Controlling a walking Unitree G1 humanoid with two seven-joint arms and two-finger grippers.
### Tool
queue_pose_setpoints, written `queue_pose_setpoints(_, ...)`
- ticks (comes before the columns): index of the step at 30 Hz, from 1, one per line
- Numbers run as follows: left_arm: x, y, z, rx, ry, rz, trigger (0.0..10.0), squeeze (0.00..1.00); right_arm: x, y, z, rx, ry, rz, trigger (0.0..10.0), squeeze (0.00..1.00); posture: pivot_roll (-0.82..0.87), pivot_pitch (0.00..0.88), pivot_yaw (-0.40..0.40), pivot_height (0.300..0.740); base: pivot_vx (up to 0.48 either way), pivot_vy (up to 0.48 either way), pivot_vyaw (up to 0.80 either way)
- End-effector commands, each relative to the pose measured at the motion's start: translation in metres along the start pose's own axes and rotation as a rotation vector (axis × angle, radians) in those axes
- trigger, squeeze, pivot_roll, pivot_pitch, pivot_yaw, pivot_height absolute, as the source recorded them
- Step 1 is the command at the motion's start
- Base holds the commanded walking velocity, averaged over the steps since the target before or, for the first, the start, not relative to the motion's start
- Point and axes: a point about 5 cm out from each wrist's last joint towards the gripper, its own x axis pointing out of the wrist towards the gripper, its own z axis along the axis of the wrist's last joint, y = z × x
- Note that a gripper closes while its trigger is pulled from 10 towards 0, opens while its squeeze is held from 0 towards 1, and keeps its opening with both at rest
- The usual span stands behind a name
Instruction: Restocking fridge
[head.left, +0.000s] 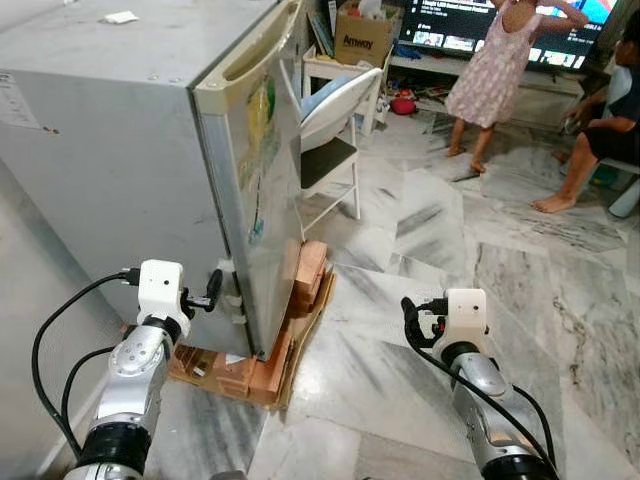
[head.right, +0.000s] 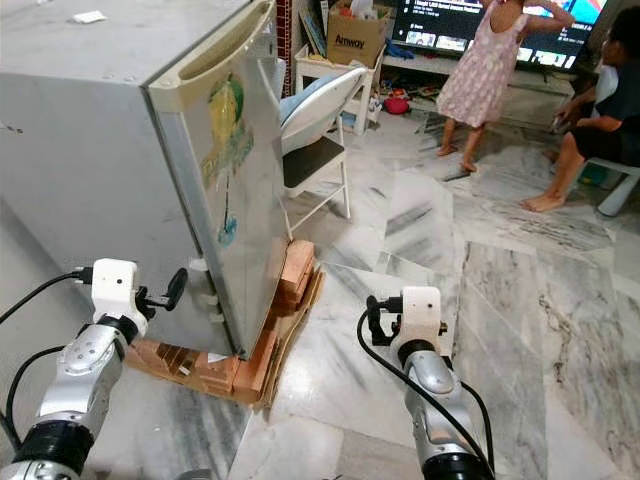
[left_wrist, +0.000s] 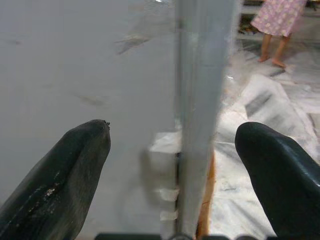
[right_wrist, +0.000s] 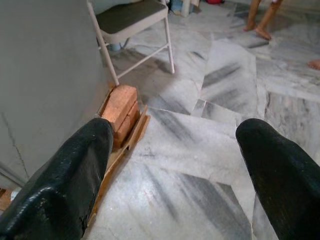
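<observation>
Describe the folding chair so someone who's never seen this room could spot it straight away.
Start at the big grey fridge standing on bricks on the marble floor. Just past the fridge's front corner, between it and the low white shelf carrying a cardboard box, stands the folding chair. It is the only seat there with a thin white metal frame, a dark seat pad and a pale back.

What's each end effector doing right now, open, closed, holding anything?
Left end effector: open, empty, fingers either side of the fridge door edge.
Right end effector: open, empty, above the floor.
</observation>
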Motion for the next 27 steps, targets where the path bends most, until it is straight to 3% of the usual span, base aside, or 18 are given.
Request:
queue_pose_setpoints(1, 0.007, -0.009, 0.004, -0.005, -0.012, -0.031, 10.0, 0.00, 0.000, -0.001, 0.000, 0.007, 0.007, -0.008, 10.0, 0.00, 0.00, 0.000, -0.043, 0.740, 0.000, 0.000, -0.80)
queue_pose_setpoints(5, 0.012, -0.019, 0.007, -0.018, -0.021, -0.047, 10.0, 0.00, 0.000, 0.000, 0.002, 0.005, 0.003, 0.001, 10.0, 0.00, 0.00, 0.000, -0.044, 0.740, 0.000, 0.000, -0.80)
queue_pose_setpoints(8, 0.015, -0.022, 0.007, -0.019, -0.019, -0.050, 10.0, 0.00, 0.001, -0.001, 0.004, 0.001, -0.001, 0.000, 10.0, 0.00, 0.00, 0.000, -0.045, 0.740, 0.000, 0.000, 0.00)
queue_pose_setpoints(18, 0.026, -0.014, 0.010, -0.014, -0.007, 0.025, 10.0, 0.00, 0.000, -0.001, 0.004, -0.001, 0.002, -0.003, 10.0, 0.00, -0.02, 0.000, -0.039, 0.740, 0.000, 0.000, 0.00)
queue_pose_setpoints(24, 0.031, -0.017, 0.013, 0.008, -0.007, -0.009, 10.0, 0.00, 0.000, -0.001, 0.004, -0.003, 0.003, -0.004, 10.0, 0.00, -0.02, 0.000, -0.041, 0.740, 0.000, 0.000, 0.00)
queue_pose_setpoints(27, 0.040, -0.025, 0.023, 0.037, -0.019, -0.063, 10.0, 0.00, 0.000, -0.002, 0.004, -0.006, 0.006, -0.004, 10.0, 0.00, -0.03, 0.000, -0.042, 0.740, 0.000, 0.000, 0.00)
